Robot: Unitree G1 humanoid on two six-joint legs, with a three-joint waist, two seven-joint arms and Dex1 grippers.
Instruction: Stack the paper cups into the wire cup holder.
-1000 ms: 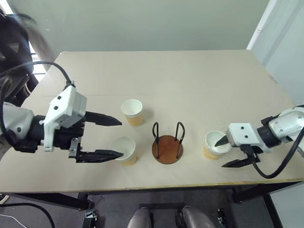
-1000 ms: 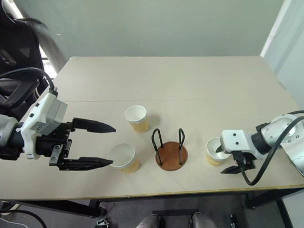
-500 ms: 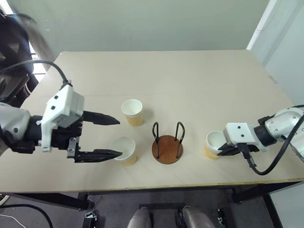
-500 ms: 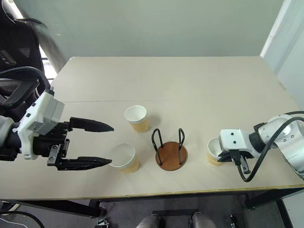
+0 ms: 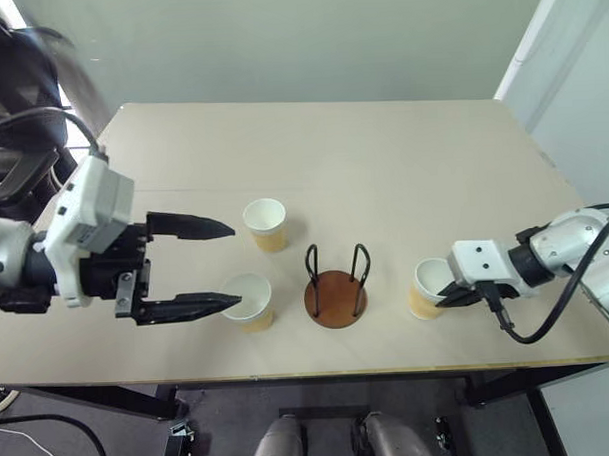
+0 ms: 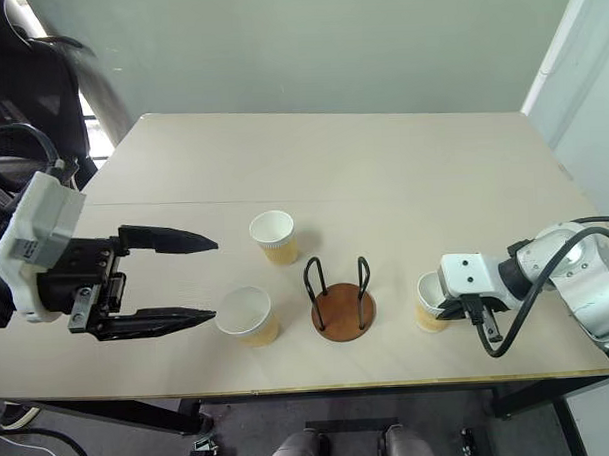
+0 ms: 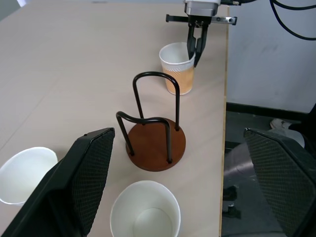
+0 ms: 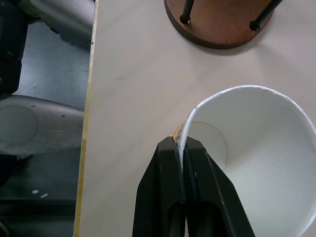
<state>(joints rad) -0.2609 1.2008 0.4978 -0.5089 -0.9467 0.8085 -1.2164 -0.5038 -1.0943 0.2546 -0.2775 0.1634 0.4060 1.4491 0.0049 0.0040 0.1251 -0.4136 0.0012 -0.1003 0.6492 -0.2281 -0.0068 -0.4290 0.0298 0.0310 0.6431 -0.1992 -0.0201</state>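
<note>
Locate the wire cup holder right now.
In the left eye view the wire cup holder stands empty near the table's front edge, between the front-left paper cup and the right gripper's pinched cup.

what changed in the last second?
The right gripper closed on the rim of the right paper cup, one finger inside, one outside. The open left gripper drew back from the near-left cup. Far cup and wire cup holder unchanged.

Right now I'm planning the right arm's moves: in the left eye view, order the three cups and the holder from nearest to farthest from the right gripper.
1. Right cup, pinched by its rim in the right gripper.
2. Holder, centre.
3. Front-left cup, by the left gripper.
4. Back-left cup, about as far; too close to call.
</note>
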